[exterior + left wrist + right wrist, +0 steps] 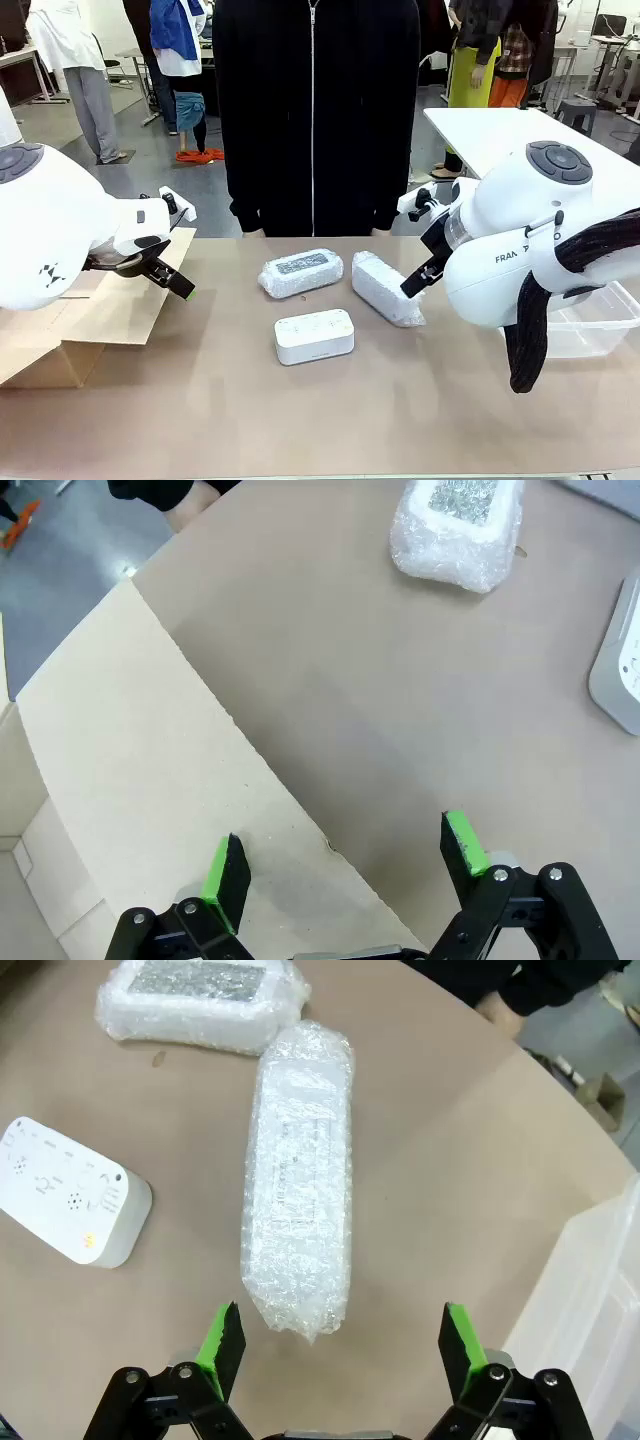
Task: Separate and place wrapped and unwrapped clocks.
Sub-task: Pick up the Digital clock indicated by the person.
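- Smooth white rounded plastic clock [314, 336], top buttons, mid-table.
- 2 lumpy bubble-wrap bundles just behind it: left bundle [300, 273], right bundle [387, 288].
- R gripper [340, 1338]: jaws open at right bundle's end; wrist view shows print under wrap.
- L gripper [344, 855]: jaws open over brown cardboard flap [130, 780].

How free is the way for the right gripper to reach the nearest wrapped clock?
Probably yes. The right gripper hangs open by one end of the nearest wrapped clock, and nothing lies between them; the white clock sits apart.
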Motion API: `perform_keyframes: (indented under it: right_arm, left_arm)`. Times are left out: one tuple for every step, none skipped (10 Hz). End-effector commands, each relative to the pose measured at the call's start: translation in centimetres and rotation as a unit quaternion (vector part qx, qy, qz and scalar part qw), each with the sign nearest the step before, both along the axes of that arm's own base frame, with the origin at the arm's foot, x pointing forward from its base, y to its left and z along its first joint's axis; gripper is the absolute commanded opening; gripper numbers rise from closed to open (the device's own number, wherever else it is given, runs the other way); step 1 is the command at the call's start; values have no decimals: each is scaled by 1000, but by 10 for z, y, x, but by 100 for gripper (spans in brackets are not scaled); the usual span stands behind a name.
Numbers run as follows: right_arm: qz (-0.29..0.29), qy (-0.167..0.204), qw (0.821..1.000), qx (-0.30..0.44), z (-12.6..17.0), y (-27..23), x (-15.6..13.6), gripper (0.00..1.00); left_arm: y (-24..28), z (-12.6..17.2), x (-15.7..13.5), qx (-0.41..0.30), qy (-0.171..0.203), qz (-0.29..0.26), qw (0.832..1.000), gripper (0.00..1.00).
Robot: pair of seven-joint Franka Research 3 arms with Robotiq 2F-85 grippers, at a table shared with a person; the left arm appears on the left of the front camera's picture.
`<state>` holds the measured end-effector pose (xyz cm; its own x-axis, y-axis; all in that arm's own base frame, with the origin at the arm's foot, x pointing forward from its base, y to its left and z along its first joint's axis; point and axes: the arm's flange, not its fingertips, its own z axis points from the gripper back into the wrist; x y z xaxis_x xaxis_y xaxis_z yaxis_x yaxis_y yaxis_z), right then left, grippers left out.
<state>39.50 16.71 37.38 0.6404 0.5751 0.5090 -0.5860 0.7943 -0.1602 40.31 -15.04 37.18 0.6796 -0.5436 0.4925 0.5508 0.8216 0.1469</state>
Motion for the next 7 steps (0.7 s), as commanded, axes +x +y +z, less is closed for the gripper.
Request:
perform_keyframes:
  right_arm:
    - [0, 0, 1000, 0, 0, 0, 0, 100]
    - [0, 0, 1000, 0, 0, 0, 0, 100]
    - [0, 0, 1000, 0, 0, 0, 0, 100]
    - [0, 0, 1000, 0, 0, 0, 0, 100]
    - [0, 0, 1000, 0, 0, 0, 0, 100]
    - [0, 0, 1000, 0, 0, 0, 0, 100]
    - [0, 0, 1000, 0, 0, 0, 0, 100]
  left_arm:
    - [0, 0, 0, 0, 0, 0, 1000, 100]
    - [0, 0, 0, 0, 0, 0, 1000, 100]
    - [0, 0, 0, 0, 0, 0, 1000, 100]
    - [0, 0, 0, 0, 0, 0, 1000, 100]
    - [0, 0, 0, 0, 0, 0, 1000, 100]
    - [0, 0, 0, 0, 0, 0, 1000, 100]
    - [0, 0, 0, 0, 0, 0, 1000, 100]
